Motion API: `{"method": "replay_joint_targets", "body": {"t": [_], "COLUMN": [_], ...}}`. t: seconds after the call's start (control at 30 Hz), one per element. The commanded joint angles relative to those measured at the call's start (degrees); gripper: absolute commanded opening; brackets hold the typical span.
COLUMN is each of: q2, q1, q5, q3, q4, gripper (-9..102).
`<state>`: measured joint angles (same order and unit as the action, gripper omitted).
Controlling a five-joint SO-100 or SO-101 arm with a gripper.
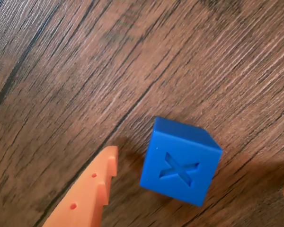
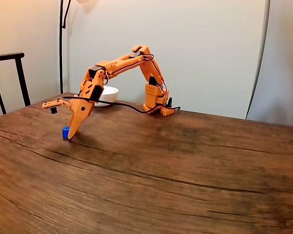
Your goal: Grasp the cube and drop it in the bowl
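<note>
Cube, small, solid bright-blue plastic (image 1: 181, 161) with a recessed X on one face, sits on the dark wood-grain table (image 1: 85, 61) between the orange gripper (image 1: 199, 175) fingers, which stand apart; it looks light, rigid, slightly slick, best pinched on opposite flat sides

- The surface (image 2: 185, 175) is dark brown wood with long grain lines and a few dark cracks running left to right in the fixed view.
- A small blue cube (image 2: 65, 132) sits on it at the left in the fixed view; in the wrist view the cube (image 1: 182, 163) shows a recessed X on one face and lies flat on the grain.
- A white bowl (image 2: 107, 94) rests on the far side, left of centre.
- The orange arm's base (image 2: 158, 108) stands on the far side, just right of the bowl.
</note>
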<state>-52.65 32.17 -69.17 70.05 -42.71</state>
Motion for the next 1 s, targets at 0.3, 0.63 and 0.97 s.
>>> {"method": "replay_joint_targets", "body": {"t": [0.3, 0.63, 0.97], "q2": [-0.26, 0.18, 2.9], "q1": [1.49, 1.14, 0.44], "q5": [0.44, 0.26, 0.18], "q3": [-1.76, -1.41, -1.76], "q4": [0.62, -0.09, 0.0], "gripper": [23, 18, 18]}}
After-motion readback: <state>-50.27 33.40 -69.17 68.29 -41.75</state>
